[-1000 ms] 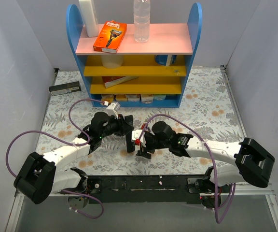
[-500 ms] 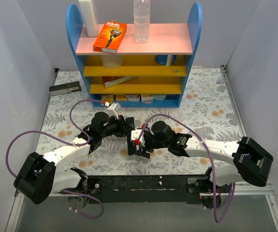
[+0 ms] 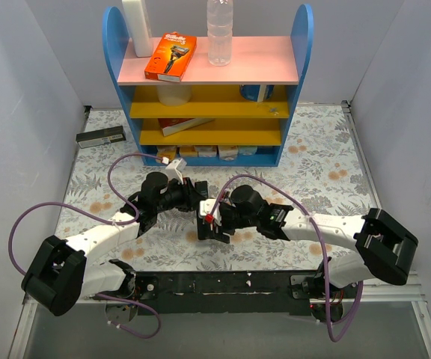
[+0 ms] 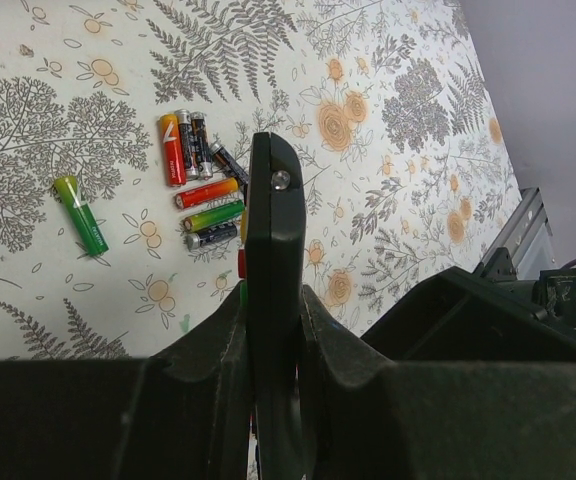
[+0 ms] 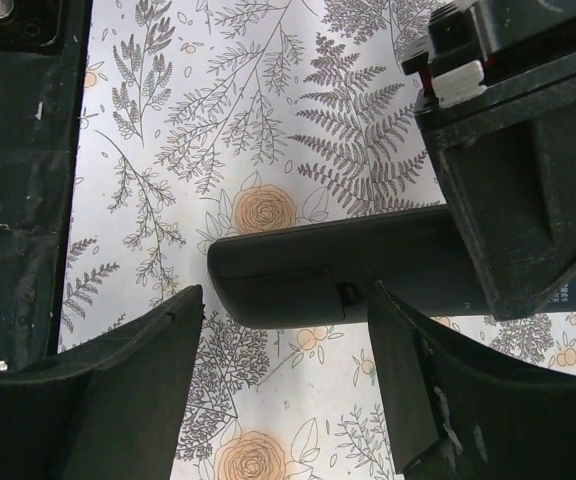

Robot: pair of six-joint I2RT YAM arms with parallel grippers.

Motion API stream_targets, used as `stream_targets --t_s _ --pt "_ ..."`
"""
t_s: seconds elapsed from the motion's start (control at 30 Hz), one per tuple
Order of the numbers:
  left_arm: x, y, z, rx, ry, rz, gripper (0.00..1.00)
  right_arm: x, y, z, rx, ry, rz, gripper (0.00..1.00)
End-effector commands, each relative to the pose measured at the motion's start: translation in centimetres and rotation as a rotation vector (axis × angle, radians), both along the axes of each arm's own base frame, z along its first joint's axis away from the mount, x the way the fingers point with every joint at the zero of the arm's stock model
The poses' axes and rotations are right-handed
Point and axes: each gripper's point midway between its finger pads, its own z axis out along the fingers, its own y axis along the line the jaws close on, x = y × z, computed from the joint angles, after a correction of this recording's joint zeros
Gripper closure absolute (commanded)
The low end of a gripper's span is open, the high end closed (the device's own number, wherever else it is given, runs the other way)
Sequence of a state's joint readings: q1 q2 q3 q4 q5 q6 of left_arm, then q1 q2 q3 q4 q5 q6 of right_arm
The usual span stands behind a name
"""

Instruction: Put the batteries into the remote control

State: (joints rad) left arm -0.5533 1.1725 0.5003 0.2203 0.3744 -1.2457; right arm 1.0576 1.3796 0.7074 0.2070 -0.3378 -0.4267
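Observation:
My left gripper [image 4: 273, 300] is shut on the slim black remote control [image 4: 273, 220] and holds it edge-on above the floral cloth. Several small batteries [image 4: 203, 190], red, green and dark, lie in a cluster on the cloth beyond it, with one thin green battery [image 4: 80, 215] apart to their left. In the right wrist view the remote's end [image 5: 318, 270], with its back cover seam, lies between the jaws of my open right gripper [image 5: 286, 312]; the right finger [image 5: 408, 380] reaches the cover's latch. In the top view the two grippers [image 3: 193, 196] [image 3: 214, 224] meet at table centre.
A blue shelf unit [image 3: 208, 90] with boxes and a bottle stands at the back. A dark flat box with a pale label [image 3: 100, 136] lies at the back left. The black base rail [image 3: 223, 284] runs along the near edge.
My right gripper has moved left toward the remote, so its open jaws now flank the remote's end. The left arm has barely moved.

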Motion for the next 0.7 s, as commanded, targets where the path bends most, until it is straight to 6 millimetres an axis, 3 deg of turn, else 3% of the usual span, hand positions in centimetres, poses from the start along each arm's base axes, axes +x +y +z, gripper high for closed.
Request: stream_targets --t_s 0.0,0.4,0.67 --pt "0.7 -0.9 4.5 -0.087 -0.078 -0.01 1.0 -0.4 1.2 1.3 0.037 -0.006 0.052 0.28" --pt "0.8 -1.5 6.1 -0.14 -0.081 -0.015 1.0 -1.2 0.7 -0.8 -0.02 0.042 0.079 0.33" --pt "1.1 -1.2 6.4 -0.135 -0.124 -0.009 1.0 -1.9 -0.2 -3.3 -0.098 0.087 0.098 0.48"
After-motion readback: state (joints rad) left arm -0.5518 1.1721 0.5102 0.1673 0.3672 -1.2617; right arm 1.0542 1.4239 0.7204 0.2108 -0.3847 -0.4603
